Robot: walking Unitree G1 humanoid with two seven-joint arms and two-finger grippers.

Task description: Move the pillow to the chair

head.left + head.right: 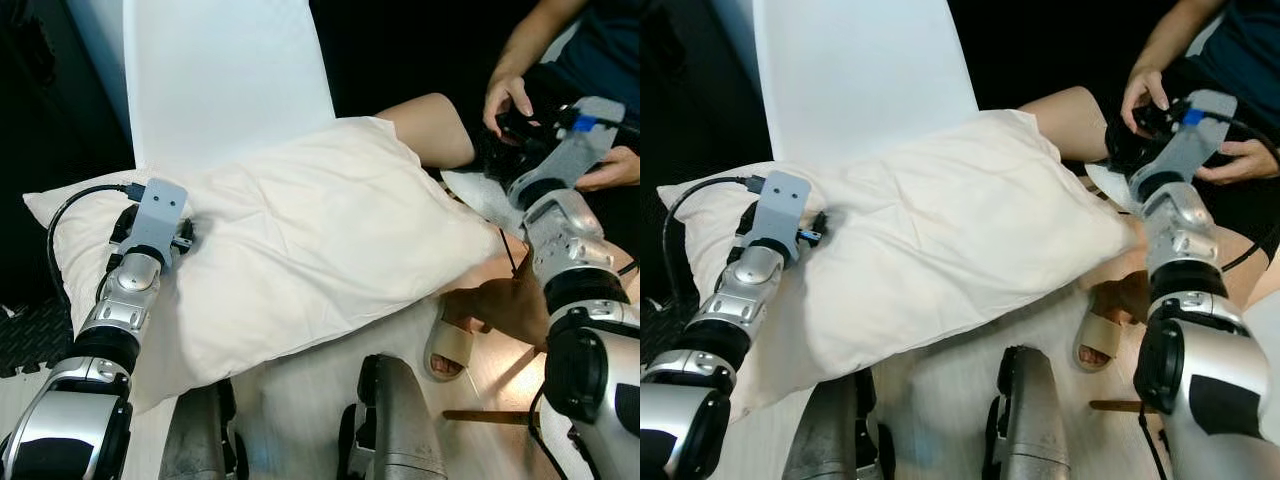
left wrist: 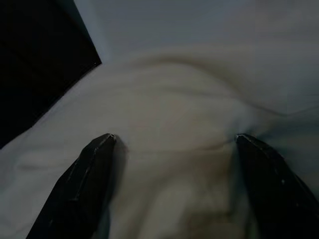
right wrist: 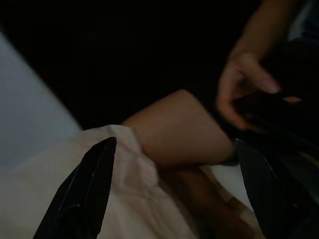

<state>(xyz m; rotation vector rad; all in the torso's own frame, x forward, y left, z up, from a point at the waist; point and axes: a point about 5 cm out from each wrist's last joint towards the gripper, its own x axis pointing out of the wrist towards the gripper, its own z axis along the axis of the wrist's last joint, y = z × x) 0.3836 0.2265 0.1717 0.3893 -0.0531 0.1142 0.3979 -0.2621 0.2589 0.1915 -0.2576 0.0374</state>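
The cream-white soft fabric pillow [image 1: 300, 250] lies across the seat of the white moulded plastic chair [image 1: 225, 70], both ends overhanging. The left gripper [image 2: 174, 144] presses into its left end, fingers spread apart on the cloth. The right gripper [image 3: 174, 149], fingers likewise apart, hovers at the pillow's right corner (beside a seated person's knee [image 1: 430, 125]).
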